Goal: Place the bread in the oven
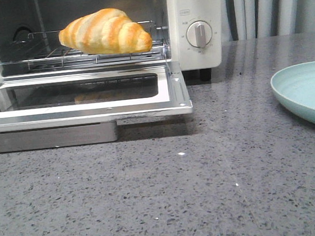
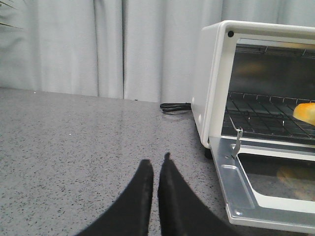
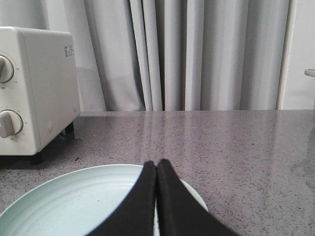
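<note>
Left tool (image 2: 155, 169) nearly closed; right tool (image 3: 156, 167) apparently closed, empty.

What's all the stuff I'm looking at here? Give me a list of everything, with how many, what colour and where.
bread: one, golden-orange with cream stripes, lying on the wire rack inside the oven.
oven: one, white, at the back left of the table, door folded down open.
wire rack: one, metal, inside the oven, under the bread.
knobs: two, white, on the oven's right panel.
plate: one, pale blue-green, nothing on it, on the table at the right.
cable: one, black, on the table behind the oven.
table: one, grey speckled.
curtain: pale grey, behind the table.
left pincer: black, shut, over bare table left of the oven.
right pincer: black, shut, over the plate.
</note>
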